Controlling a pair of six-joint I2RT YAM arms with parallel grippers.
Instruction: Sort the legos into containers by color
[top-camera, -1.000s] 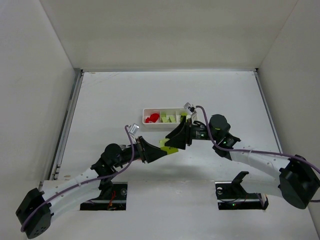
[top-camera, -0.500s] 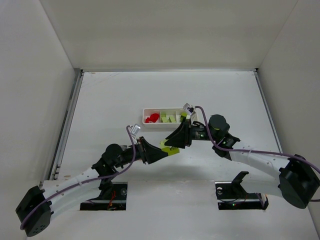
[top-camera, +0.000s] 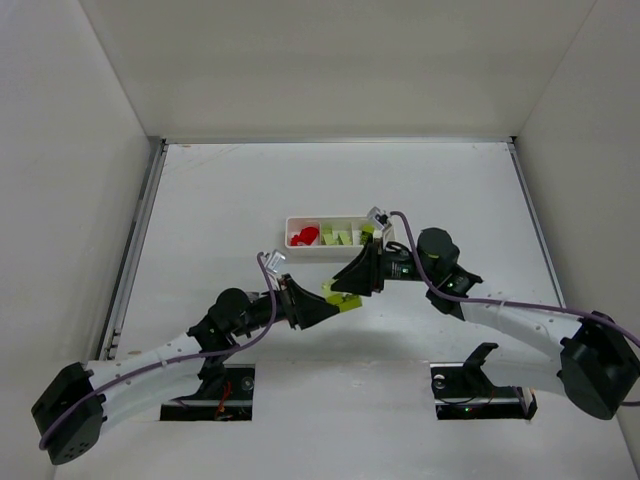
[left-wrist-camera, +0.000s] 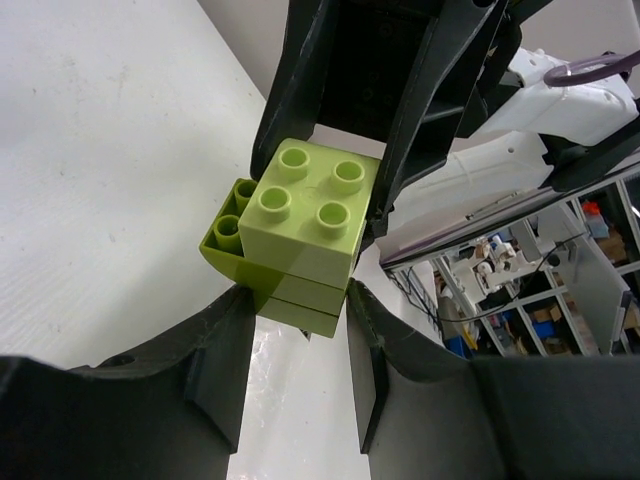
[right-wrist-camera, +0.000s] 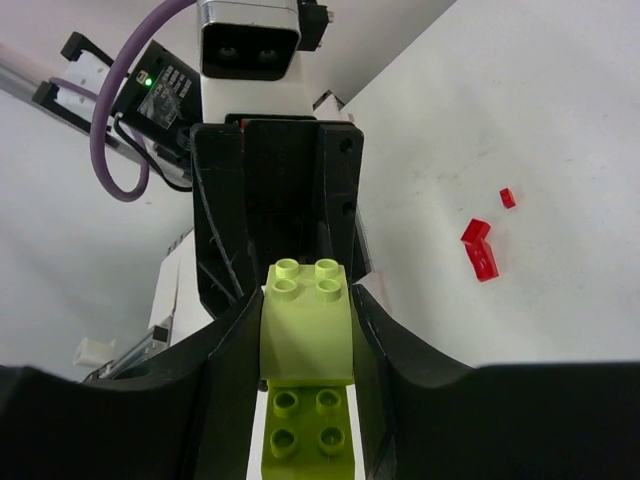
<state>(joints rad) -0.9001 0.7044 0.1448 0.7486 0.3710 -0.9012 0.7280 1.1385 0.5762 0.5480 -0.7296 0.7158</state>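
Item 1. Table (top-camera: 220, 190): white surface, walled on three sides, filling most of my overhead view.

Item 2. Left arm (top-camera: 150, 360) and right arm (top-camera: 510, 320): they rise from the bottom corners of the overhead frame and bend inward to meet just below centre.

Item 3. Tray (top-camera: 320, 253): long, white and shallow, just above centre of the overhead frame. I see red legos (top-camera: 305, 236) in its left compartment and yellow-green legos (top-camera: 336, 237) in the middle one. The right compartment is partly hidden by the right wrist, so I cannot list its contents.

Item 4. Left gripper (top-camera: 325, 303): jaws narrow, clamped on the lego stack (top-camera: 341, 296). In the left wrist view its fingers (left-wrist-camera: 225, 370) press the stack's lower layers from either side.

Item 5. Right gripper (top-camera: 343, 284): jaws narrow, closed on the same stack from the opposite end. Its fingers (right-wrist-camera: 236, 370) sit flush against the brick's sides.

Item 6. Lego stack (left-wrist-camera: 305, 220) (yellow-green bricks pressed together): held in the air between the two grippers, just below the tray in the overhead frame.

Item 7. Loose red pieces (right-wrist-camera: 480, 250): lying on the table at the right of the right wrist frame.
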